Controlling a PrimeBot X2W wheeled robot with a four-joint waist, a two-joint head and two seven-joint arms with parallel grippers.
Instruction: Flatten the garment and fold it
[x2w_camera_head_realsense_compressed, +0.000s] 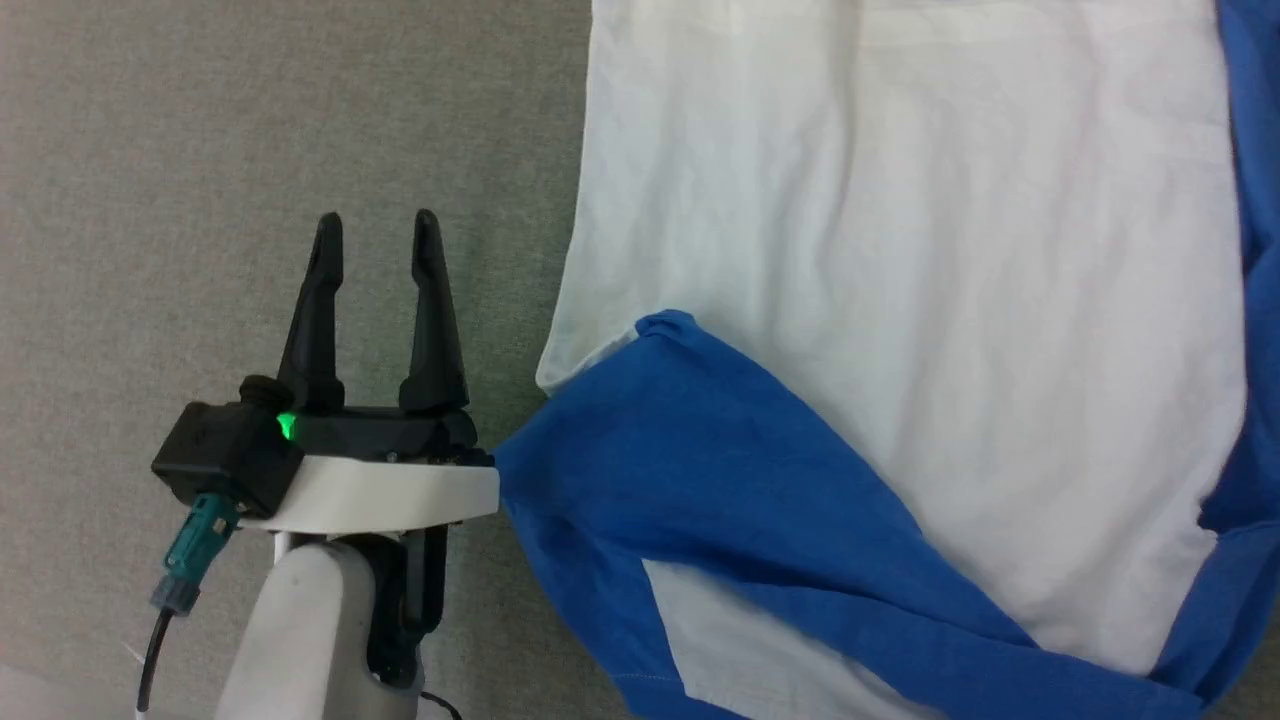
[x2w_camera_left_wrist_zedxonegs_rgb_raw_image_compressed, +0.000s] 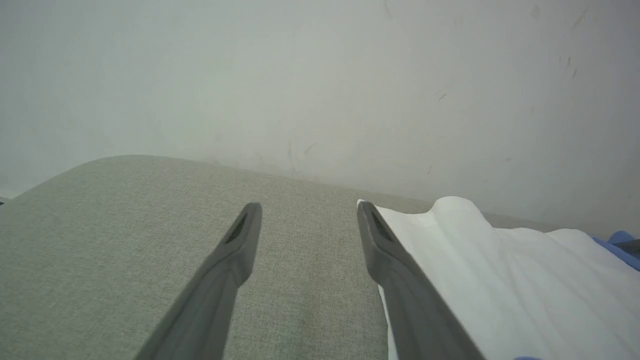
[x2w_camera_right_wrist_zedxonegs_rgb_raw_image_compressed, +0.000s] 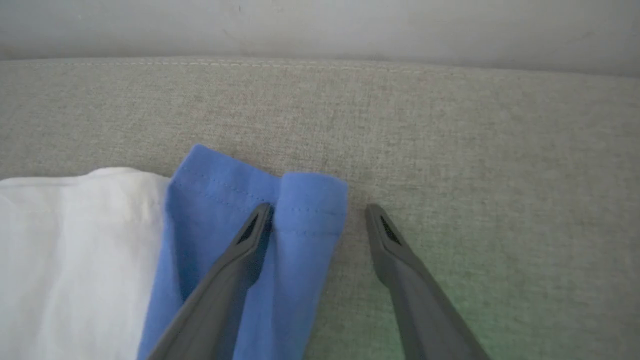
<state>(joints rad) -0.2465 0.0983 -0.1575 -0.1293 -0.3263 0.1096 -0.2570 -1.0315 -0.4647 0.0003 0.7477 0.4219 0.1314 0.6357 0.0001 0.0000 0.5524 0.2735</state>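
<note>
The garment, a white T-shirt with royal-blue sleeves, lies spread over the right half of the head view; a blue sleeve is folded across its lower part. My left gripper is held open above bare cloth just left of the garment's white edge, its right finger beside that edge. In the right wrist view my right gripper is open above the blue edge of the garment, its left finger over the blue fabric, the other over bare surface.
A grey-green woven surface carries everything. Its far edge meets a pale wall; in the right wrist view a stitched seam marks the edge below the wall.
</note>
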